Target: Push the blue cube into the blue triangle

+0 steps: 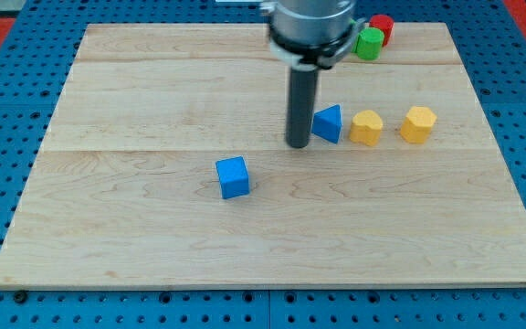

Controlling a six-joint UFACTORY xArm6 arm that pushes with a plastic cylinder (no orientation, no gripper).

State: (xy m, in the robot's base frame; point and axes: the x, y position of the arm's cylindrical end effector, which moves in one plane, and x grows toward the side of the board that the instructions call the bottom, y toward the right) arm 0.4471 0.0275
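Two blue blocks were well apart on the table [108, 228]: the cube [233, 177] lower left, the triangle [328, 123] beside the tip [298, 144]. No fingers existed; nothing was held. Repositioning behind the cube's left was judged necessary.

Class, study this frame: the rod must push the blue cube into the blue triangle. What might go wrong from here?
1. My tip sits right beside the blue triangle, far from the blue cube; moving off carelessly may knock the triangle away.
2. A yellow block lies just to the triangle's right, so a hard push could shove the triangle into it.
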